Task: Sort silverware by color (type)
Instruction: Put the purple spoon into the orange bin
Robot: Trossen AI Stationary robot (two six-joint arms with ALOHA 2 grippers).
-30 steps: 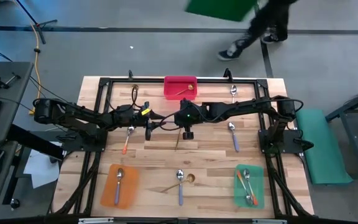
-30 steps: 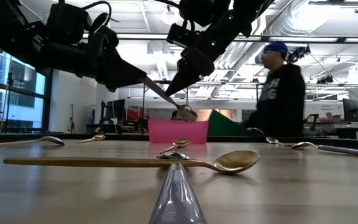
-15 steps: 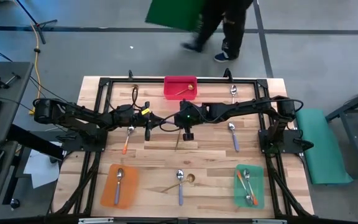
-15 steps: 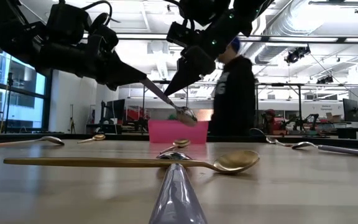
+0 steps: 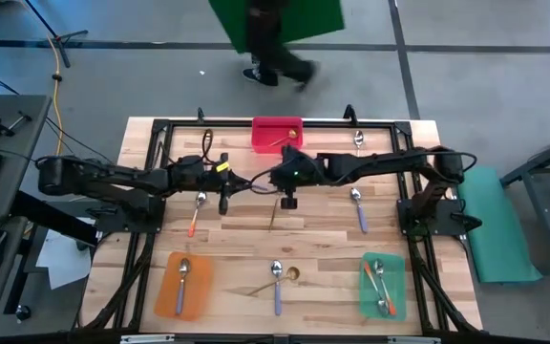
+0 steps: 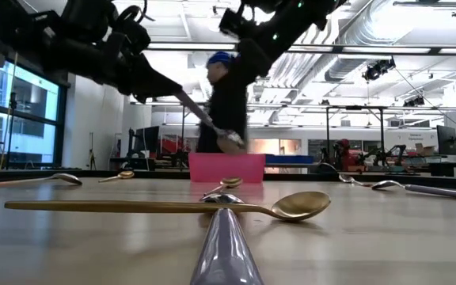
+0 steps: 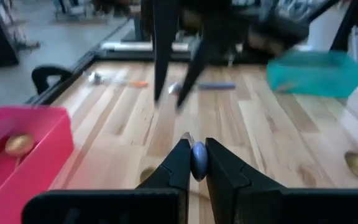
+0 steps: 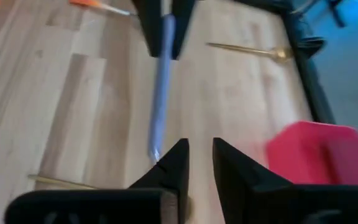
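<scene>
Left end effector [image 7: 195,163] gripping blue-handled spoon [image 8: 161,112].

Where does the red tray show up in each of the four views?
High view: red tray at the table's far edge, centre.
Low view: the tray stands mid-picture, behind the spoons.
Left wrist view: the tray is at the left edge.
Right wrist view: the tray is at lower right.
Shared landmark: the left pincer, shut on a blue-handled spoon, shows in all four; the right pincer faces it, open.

Left tool [image 5: 225,198] and right tool [image 5: 287,201] meet mid-table [image 5: 323,225].
</scene>
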